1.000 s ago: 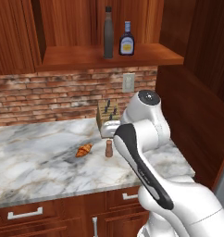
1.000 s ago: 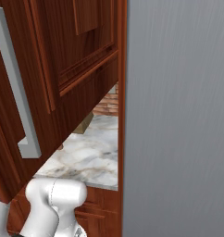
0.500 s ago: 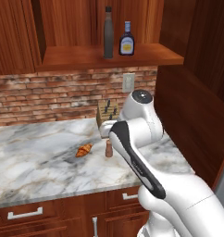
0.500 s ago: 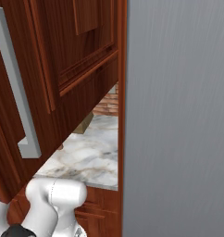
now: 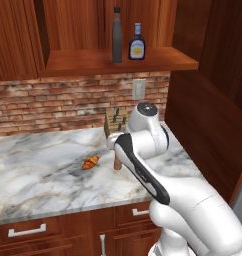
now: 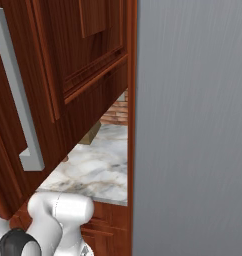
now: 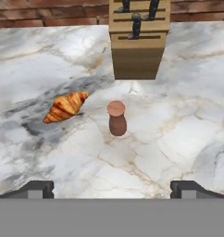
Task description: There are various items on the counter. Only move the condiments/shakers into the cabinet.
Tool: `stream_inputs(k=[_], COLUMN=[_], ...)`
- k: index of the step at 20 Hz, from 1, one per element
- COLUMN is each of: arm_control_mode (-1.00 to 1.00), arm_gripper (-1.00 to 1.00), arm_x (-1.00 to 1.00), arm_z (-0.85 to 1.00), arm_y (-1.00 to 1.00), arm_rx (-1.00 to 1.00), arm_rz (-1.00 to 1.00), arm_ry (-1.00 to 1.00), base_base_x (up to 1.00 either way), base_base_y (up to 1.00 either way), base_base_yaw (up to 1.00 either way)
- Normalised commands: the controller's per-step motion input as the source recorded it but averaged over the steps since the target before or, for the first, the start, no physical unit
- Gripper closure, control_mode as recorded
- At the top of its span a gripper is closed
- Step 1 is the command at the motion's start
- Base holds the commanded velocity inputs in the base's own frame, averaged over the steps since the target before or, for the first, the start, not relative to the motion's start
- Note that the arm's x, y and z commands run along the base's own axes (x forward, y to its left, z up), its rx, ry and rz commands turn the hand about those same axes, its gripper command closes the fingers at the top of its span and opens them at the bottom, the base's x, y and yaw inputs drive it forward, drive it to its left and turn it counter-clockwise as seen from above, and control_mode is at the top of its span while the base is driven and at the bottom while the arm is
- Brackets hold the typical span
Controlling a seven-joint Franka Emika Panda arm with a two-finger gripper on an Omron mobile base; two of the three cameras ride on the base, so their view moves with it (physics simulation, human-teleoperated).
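The brown shaker (image 7: 117, 118) stood upright on the marble bench (image 7: 169, 139), right of the croissant (image 7: 65, 106) and in front of the knife block (image 7: 138, 41), touching neither. The fingers (image 7: 37, 189) were spread wide and released, short of the shaker. The tall dark bottle (image 5: 117, 35) and blue bottle (image 5: 137, 42) stood on the cabinet shelf (image 5: 83, 62).

The marble counter (image 7: 178, 134) carries a brown shaker (image 7: 117, 118), a croissant (image 7: 66, 106) just beside it and a knife block (image 7: 139, 44), while the cabinet shelf (image 5: 83, 62) holds a tall dark bottle (image 5: 117, 36) and what looks like a yellow-labelled blue one (image 5: 137, 43).
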Motion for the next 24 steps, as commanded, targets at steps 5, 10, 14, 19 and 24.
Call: stream_inputs(k=[5,10,14,19,24], arm_control_mode=[-1.0,-1.0,-1.0,-1.0,-1.0], arm_gripper=[-1.0,-1.0,-1.0,-1.0,-1.0], arm_x=[0.41,0.54,0.49,0.3,0.17], arm_z=[-0.36,-0.34,-0.29,-0.18,-0.2], arm_y=[0.0,0.0,0.0,0.13,0.13], arm_rx=[0.0,-0.01,0.0,0.0,0.0], arm_rz=[0.0,0.0,0.0,0.0,0.0], arm_ry=[0.0,0.0,0.0,0.02,0.04], base_base_x=[0.0,0.0,0.0,0.0,0.0], base_base_y=[0.0,0.0,0.0,0.0,0.0], base_base_yaw=[0.0,0.0,0.0,0.0,0.0])
